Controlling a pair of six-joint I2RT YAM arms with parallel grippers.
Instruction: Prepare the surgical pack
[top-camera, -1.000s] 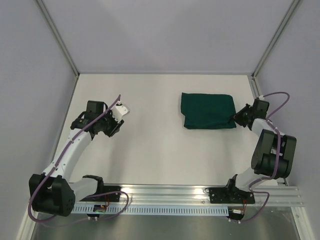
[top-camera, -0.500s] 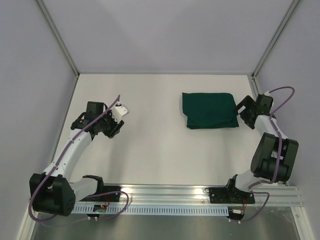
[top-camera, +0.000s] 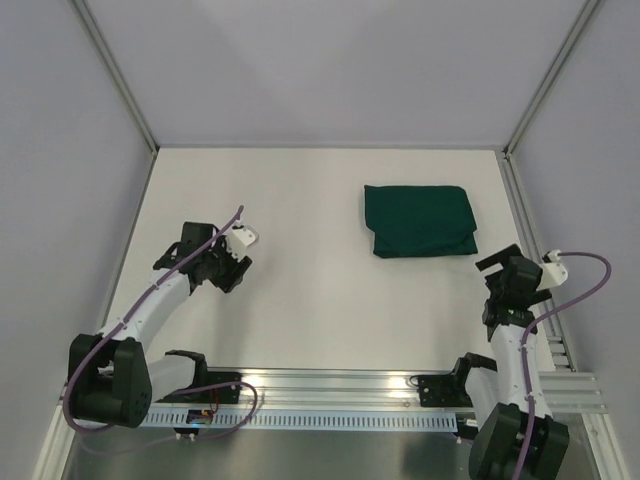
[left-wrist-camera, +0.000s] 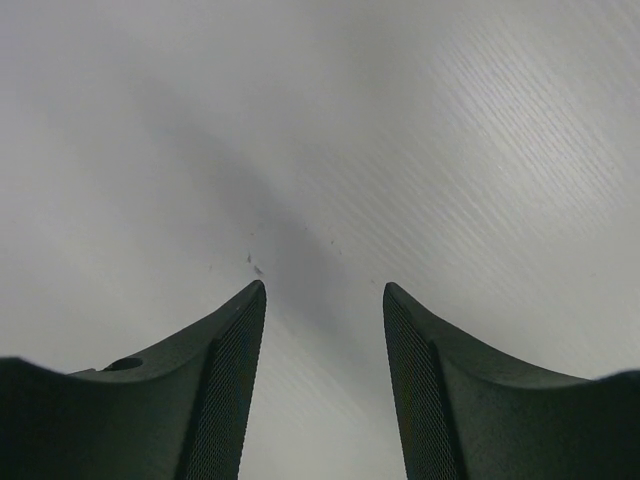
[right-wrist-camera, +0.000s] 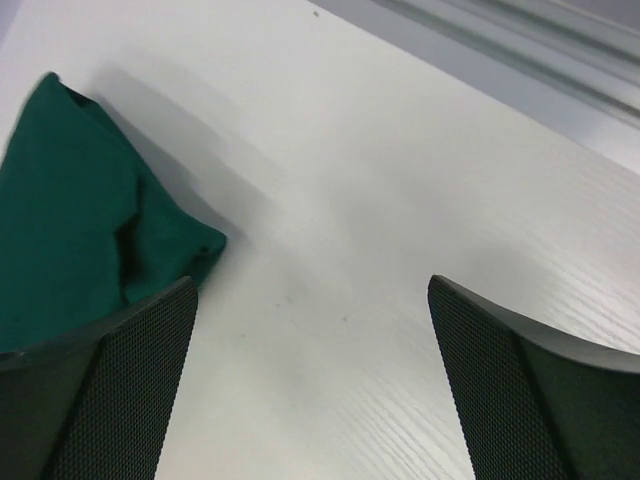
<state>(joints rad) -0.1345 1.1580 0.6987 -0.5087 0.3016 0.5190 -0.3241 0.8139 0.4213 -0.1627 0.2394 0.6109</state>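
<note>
One folded green pack (top-camera: 418, 221) lies on the tabletop (top-camera: 310, 190). Both the left pincer (left-wrist-camera: 325, 292) and the right pincer (right-wrist-camera: 312, 287) are open and empty.

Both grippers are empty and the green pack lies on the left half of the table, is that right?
Not the left half: the top view shows the pack on the right half of the table. The left gripper and right gripper are empty, as you said.
</note>
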